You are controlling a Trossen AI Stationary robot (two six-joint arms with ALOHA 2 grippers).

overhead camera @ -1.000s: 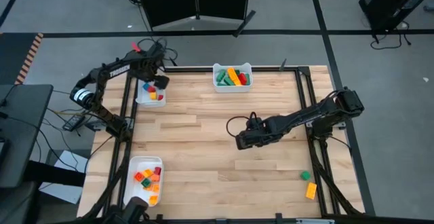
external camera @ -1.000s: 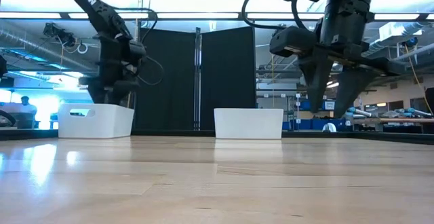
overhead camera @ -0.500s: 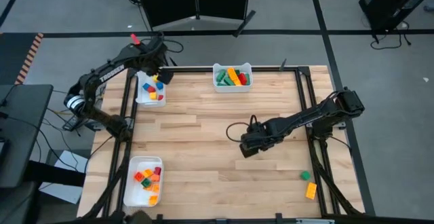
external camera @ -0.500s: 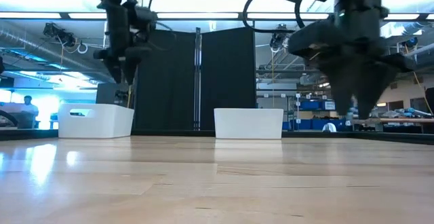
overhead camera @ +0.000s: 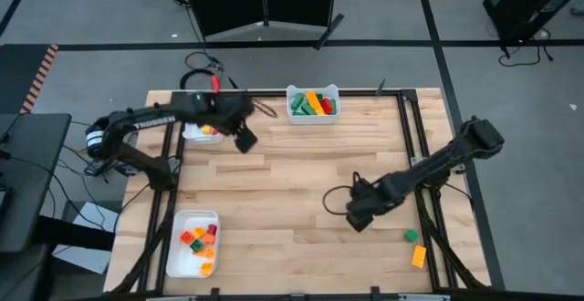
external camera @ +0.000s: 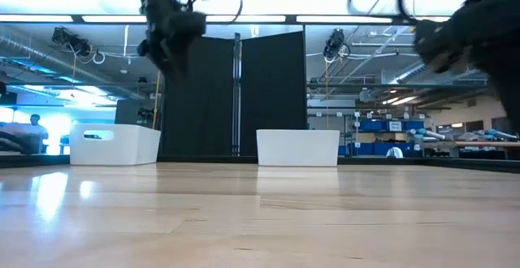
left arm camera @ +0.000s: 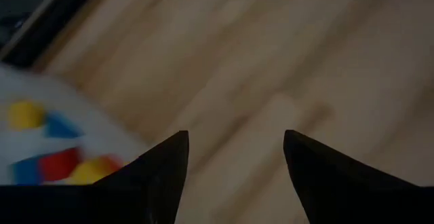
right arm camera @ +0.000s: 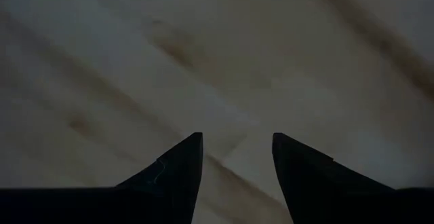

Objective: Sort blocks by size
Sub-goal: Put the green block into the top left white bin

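A small green block (overhead camera: pixel 411 236) and a longer orange block (overhead camera: pixel 418 256) lie on the table near its right front corner. My right gripper (overhead camera: pixel 356 217) is open and empty, over bare wood to the left of them. My left gripper (overhead camera: pixel 246 140) is open and empty, just right of the far-left tray (overhead camera: pixel 192 135), whose blocks show in the left wrist view (left arm camera: pixel 47 163). More blocks fill the far-middle tray (overhead camera: pixel 313 104) and the near-left tray (overhead camera: pixel 195 243).
Three white trays stand on the wooden table: far left, far middle and near left. The middle of the table is bare wood. A black metal frame runs along the table's left and right edges. A person (external camera: pixel 32 127) shows far off in the room.
My left gripper has risen from the far-left tray and swung toward the table's right, now beside the tray over bare wood. My right gripper has moved toward the table's near right, closer to the two loose blocks. The blocks have not moved.
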